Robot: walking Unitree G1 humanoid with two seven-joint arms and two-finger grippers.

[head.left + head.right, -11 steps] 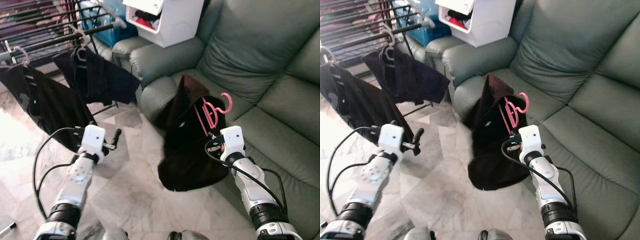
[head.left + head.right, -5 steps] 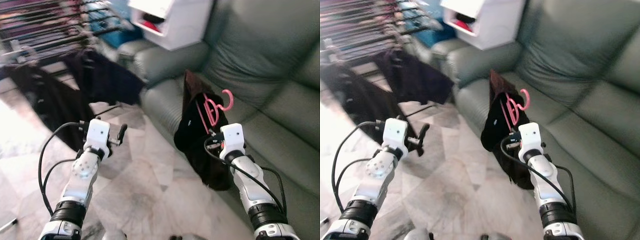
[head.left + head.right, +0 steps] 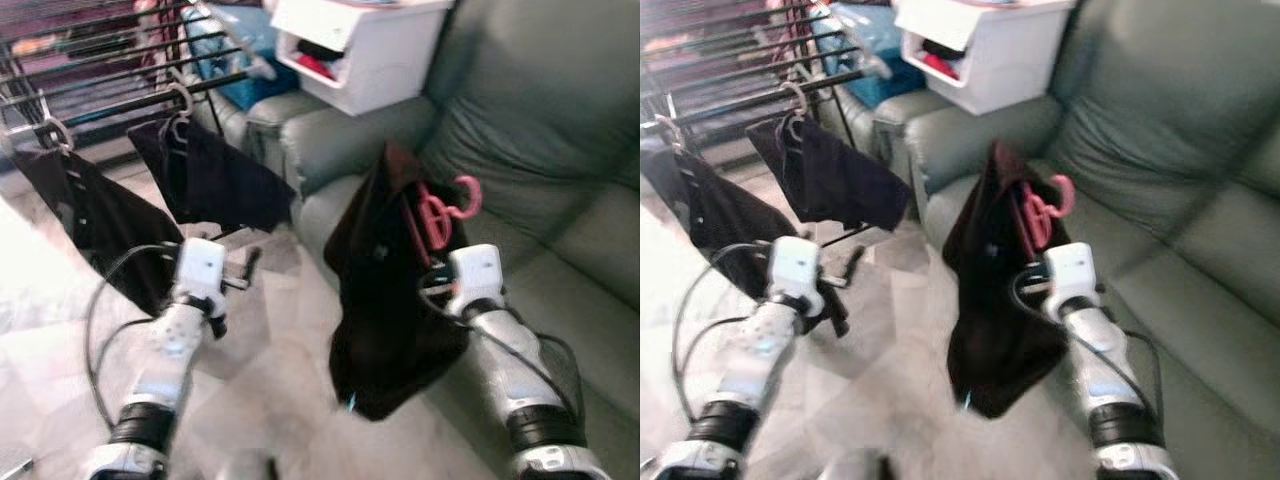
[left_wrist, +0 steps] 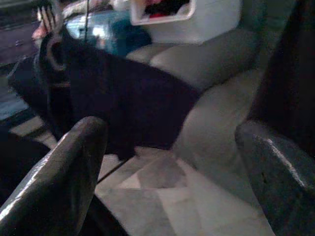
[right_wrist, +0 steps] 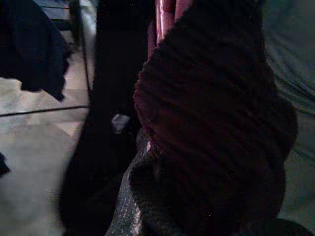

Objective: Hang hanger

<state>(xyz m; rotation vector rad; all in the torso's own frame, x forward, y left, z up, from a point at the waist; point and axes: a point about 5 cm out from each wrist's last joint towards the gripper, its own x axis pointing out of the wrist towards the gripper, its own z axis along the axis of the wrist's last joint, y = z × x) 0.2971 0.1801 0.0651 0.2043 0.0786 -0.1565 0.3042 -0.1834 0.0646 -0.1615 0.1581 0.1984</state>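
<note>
One pink hanger (image 3: 438,212) with dark garment (image 3: 385,290) clenched in right gripper (image 3: 440,262), left gripper (image 3: 248,272) jaws released over floor (image 3: 270,390)

Counts:
- Dark garments on black metal drying rack (image 3: 100,75): two, one (image 3: 215,180) nearer sofa, one (image 3: 85,225) farther left.
- Pale hanger hooks over rack bar: two (image 3: 182,98) (image 3: 55,130).
- Pink plastic hanger (image 3: 440,208): one, carrying one dark maroon garment (image 3: 385,300).
- Grey-green leather sofa (image 3: 540,150): one.
- White plastic storage bin (image 3: 350,50): one.
- Blue bag (image 3: 235,50) behind: one.
- Silver robot arms: two.
</note>
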